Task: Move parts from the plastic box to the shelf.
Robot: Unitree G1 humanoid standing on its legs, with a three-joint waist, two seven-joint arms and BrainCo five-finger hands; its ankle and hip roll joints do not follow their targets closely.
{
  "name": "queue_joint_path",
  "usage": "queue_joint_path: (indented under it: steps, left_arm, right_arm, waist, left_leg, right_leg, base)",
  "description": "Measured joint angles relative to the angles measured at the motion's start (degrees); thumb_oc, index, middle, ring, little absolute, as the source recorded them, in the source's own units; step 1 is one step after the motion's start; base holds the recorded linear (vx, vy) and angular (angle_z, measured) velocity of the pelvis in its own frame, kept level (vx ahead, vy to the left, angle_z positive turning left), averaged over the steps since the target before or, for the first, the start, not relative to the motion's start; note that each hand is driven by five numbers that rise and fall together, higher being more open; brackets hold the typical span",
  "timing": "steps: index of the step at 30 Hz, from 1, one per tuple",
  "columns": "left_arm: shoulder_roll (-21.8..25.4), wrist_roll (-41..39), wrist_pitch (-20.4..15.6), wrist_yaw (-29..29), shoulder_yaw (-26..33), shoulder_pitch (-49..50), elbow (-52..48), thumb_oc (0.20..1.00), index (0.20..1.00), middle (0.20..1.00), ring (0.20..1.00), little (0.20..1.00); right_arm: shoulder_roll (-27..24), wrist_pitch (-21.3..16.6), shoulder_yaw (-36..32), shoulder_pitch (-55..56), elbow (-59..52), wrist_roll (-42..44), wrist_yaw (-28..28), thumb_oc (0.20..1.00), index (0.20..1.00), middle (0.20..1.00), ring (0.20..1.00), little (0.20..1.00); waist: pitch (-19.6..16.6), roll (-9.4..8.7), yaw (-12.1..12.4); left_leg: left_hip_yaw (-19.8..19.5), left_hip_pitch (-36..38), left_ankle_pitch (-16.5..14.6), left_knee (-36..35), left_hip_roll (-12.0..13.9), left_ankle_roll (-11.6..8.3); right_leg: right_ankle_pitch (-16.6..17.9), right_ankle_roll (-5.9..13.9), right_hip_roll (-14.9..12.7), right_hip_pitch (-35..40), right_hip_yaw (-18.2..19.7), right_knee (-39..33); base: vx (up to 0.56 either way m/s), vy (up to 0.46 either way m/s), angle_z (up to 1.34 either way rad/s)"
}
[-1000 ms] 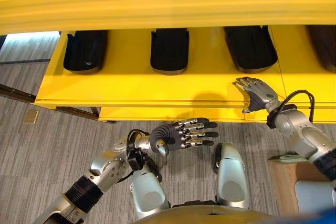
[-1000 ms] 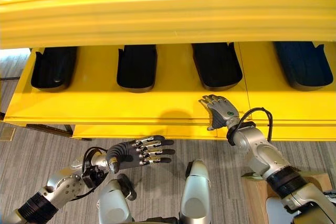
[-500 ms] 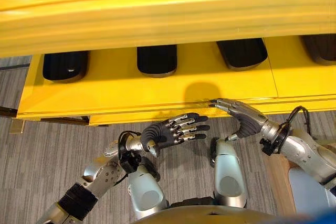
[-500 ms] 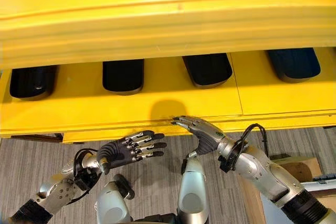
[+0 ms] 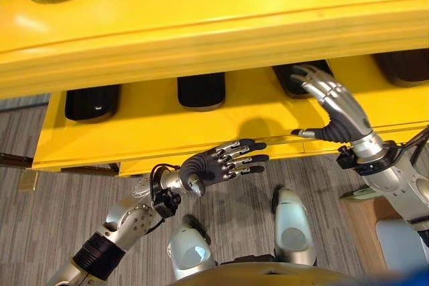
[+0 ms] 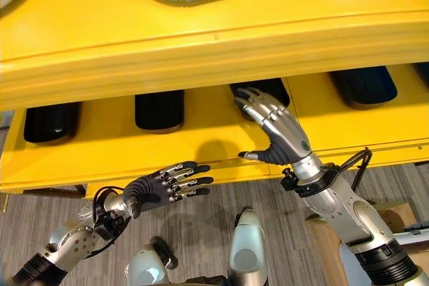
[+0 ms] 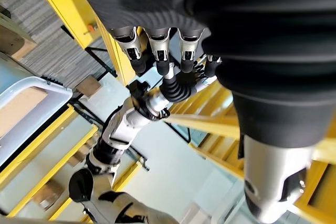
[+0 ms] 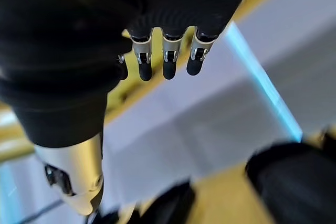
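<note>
The robot's right hand (image 6: 281,135), fingers spread and empty, rises high above the front edge of the yellow shelf (image 6: 201,135) with a black part (image 6: 265,90) resting there among a row of others. The left hand (image 6: 164,185), fingers straight and loosely splayed, holds nothing, hovering nearer, over grey carpet (image 5: 53,212).

Glossy yellow shelf (image 5: 201,115), matt black parts (image 5: 200,90).
</note>
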Motion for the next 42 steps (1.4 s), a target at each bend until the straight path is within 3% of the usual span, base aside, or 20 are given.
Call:
queue_joint_path:
  steps: [7,15,25,31,37,42]
  left_arm:
    - [-0.4,-0.2,1.2,1.3,-0.3,0.1,-0.1,1.0,1.0,1.0,1.0,1.0]
    - [-2.9,-0.2,2.0,2.4,-2.6,-0.9,-0.1,1.0,1.0,1.0,1.0,1.0]
    - [-5.1,0.2,3.2,3.1,-4.9,-2.8,0.7,1.0,1.0,1.0,1.0,1.0]
    - [-6.8,0.3,3.7,3.4,-7.3,-4.7,1.8,1.0,1.0,1.0,1.0,1.0]
    - [-6.9,2.3,3.9,3.4,-7.6,-5.0,3.4,1.0,1.0,1.0,1.0,1.0]
    - [-6.9,2.4,4.0,3.4,-9.2,-5.7,3.4,1.0,1.0,1.0,1.0,1.0]
  right_arm:
    - [0.8,4.4,-1.3,-0.2,9.8,5.5,-1.9,1.0,1.0,1.0,1.0,1.0]
    - [3.2,6.9,-1.0,-6.9,17.7,10.6,-2.2,1.0,1.0,1.0,1.0,1.0]
    - [7.2,10.4,1.7,-12.9,26.7,15.7,-0.5,1.0,1.0,1.0,1.0,1.0]
    - [7.8,15.8,3.4,-22.3,37.9,27.8,3.0,1.0,1.0,1.0,1.0,1.0]
    - [9.7,16.5,3.4,-22.7,43.4,32.8,4.4,1.0,1.0,1.0,1.0,1.0]
    - [9.8,17.0,3.0,-26.3,48.8,34.1,2.4,1.0,1.0,1.0,1.0,1.0]
  waist:
    - [-1.0,0.55,-0.4]
    - [-1.6,1.57,-0.4]
    - [-1.7,1.96,1.5]
    - [-1.7,2.12,3.6]
    - [-1.4,2.03,4.2]
    - [-0.8,2.13,4.2]
  left_leg:
    - [-0.1,0.0,-0.1,0.0,0.0,0.07]
    - [-0.1,0.2,0.0,0.0,-0.6,0.09]
    - [-0.4,-0.1,0.3,-0.1,-0.9,0.45]
    - [-1.7,-0.3,0.6,0.0,-1.4,0.36]
    - [-2.1,-0.4,0.6,0.0,-1.4,0.33]
    - [-2.5,-0.3,0.9,0.1,-1.5,-0.08]
  right_leg:
    - [0.1,-0.03,-0.1,0.0,0.1,0.2]
    - [0.0,-0.04,-0.9,-0.2,0.2,1.1]
    - [-0.9,-0.45,-1.8,-0.5,-0.3,2.8]
    - [-1.8,-0.52,-2.4,-0.4,-0.7,4.1]
    - [-3.0,-0.75,-2.8,-0.5,-1.3,5.5]
    - [-4.0,-0.87,-3.1,-0.5,-1.5,6.5]
  base:
    - [0.0,0.005,0.0]
    - [0.0,0.001,0.01]
    - [0.0,-0.008,0.03]
    - [0.0,-0.03,0.08]
    - [0.0,-0.021,0.05]
    - [0.0,-0.004,0.03]
